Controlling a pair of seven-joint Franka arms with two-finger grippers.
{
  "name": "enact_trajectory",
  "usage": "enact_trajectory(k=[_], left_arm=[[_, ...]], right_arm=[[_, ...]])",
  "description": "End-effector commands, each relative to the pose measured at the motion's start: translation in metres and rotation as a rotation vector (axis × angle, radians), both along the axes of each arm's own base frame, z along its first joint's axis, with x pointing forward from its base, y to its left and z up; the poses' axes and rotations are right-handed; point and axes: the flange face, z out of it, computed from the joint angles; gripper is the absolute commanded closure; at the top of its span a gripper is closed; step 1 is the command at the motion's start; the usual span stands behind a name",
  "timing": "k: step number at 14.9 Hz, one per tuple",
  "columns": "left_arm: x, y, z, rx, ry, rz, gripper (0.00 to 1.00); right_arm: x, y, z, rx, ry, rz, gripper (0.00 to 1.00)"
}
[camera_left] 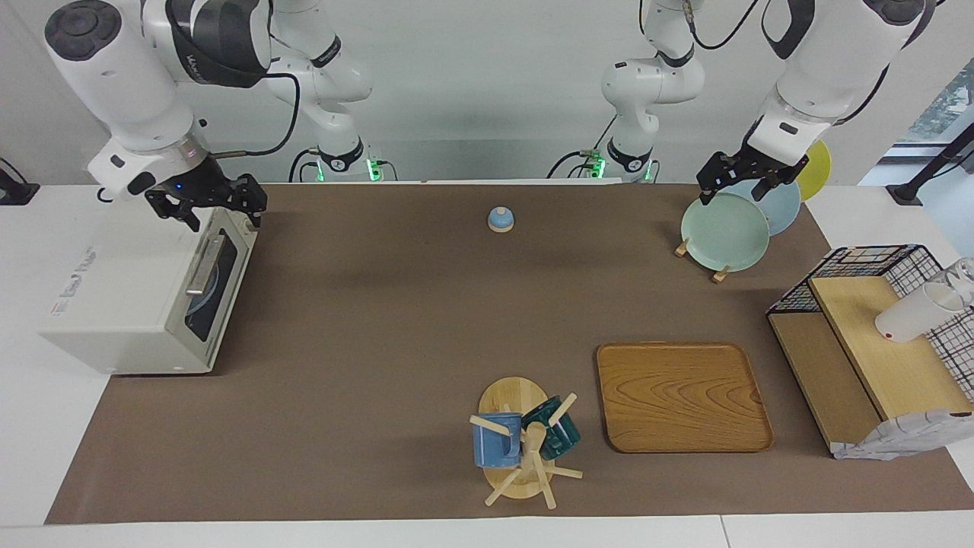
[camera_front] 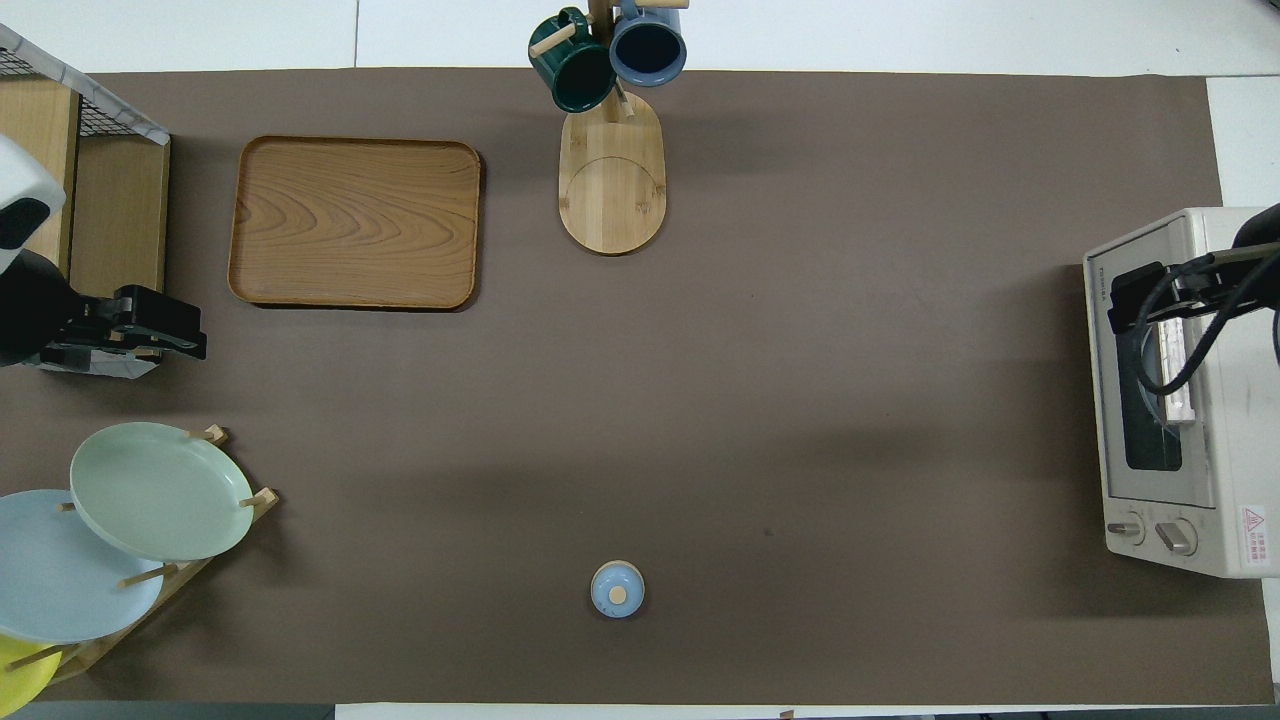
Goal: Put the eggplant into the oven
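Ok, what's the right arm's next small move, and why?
Probably lift the right gripper clear of the oven: it hangs open and empty over the closed door's top edge, and no eggplant shows on the table. The left gripper waits over the plates.

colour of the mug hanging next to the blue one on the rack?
Dark green mug, hung beside the blue mug on the wooden rack. Clearest in the overhead view.

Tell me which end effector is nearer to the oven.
Right. The right end effector hangs open just above the oven's top edge by the shut door. The left end effector waits over the plate rack at the table's other end.
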Motion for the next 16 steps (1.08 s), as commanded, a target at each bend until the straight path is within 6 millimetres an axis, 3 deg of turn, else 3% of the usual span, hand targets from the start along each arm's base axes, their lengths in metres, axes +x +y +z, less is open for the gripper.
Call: enact_trajectory(k=[1, 7, 12, 16], left_arm=[[-0.005, 0.003, 0.006, 0.017, 0.004, -0.004, 0.0], [-0.005, 0.003, 0.006, 0.016, 0.004, -0.006, 0.0], [-0.005, 0.003, 0.006, 0.016, 0.004, -0.006, 0.0], [-0.005, 0.003, 0.006, 0.016, 0.004, -0.006, 0.0]], right_arm=[[-0.004, -0.004, -0.001, 0.029, 0.009, -0.021, 0.0], [-0.009, 0.002, 0.009, 0.026, -0.01, -0.001, 0.0], [-0.011, -0.017, 0.009, 0.034, -0.008, -0.025, 0.0], [-0.011, -0.012, 0.009, 0.034, -0.009, -0.014, 0.0]])
